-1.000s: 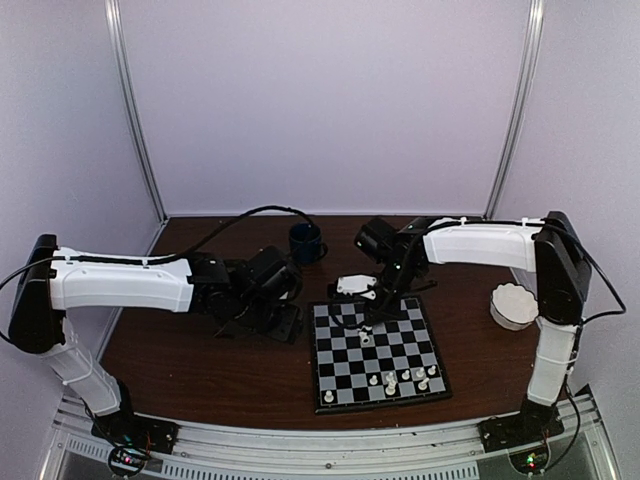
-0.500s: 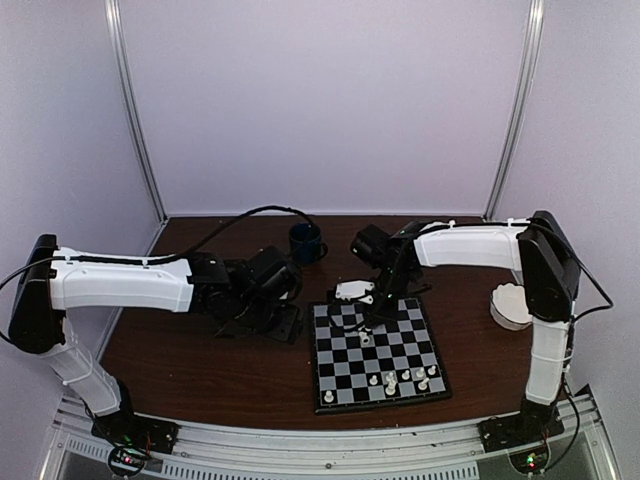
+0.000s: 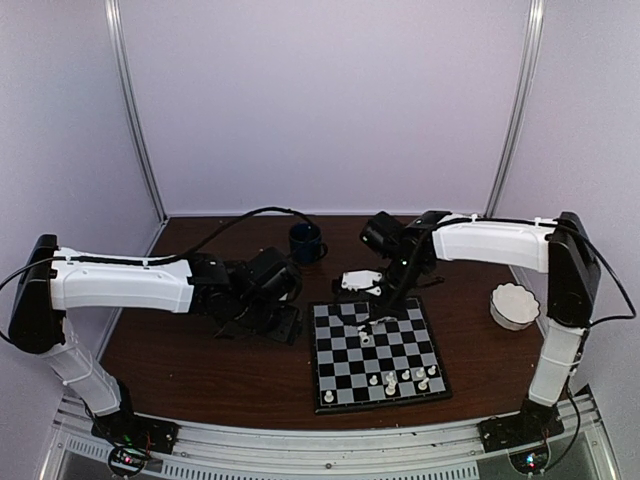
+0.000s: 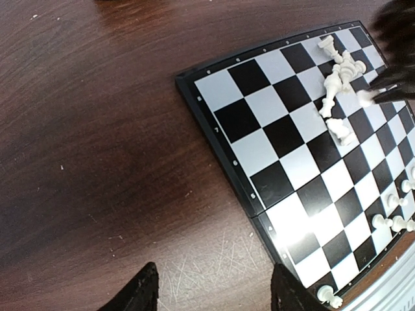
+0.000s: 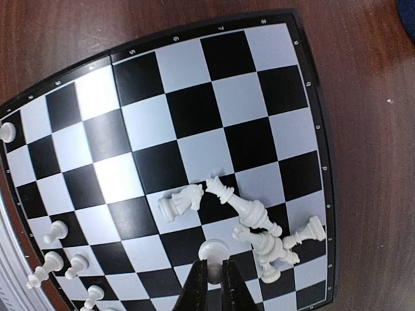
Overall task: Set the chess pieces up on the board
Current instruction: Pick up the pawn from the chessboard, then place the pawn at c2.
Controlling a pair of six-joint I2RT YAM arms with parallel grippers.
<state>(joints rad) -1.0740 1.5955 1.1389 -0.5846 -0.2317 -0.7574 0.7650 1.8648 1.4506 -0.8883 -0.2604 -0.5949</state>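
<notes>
The right hand pinches one white pawn near the far edge of the board, beside fallen chess pieces. The left hand is spread wide above the desk, by the board's left edge.

One board, about a dozen chess pieces, one mug, one white bowl, two arms

Robotics lab test booth, plain pale lilac panel walls at 12 o'clock, metal corner posts at 10 and 2, dark wood table, aluminium rail at 6 carrying left arm and right arm
</notes>
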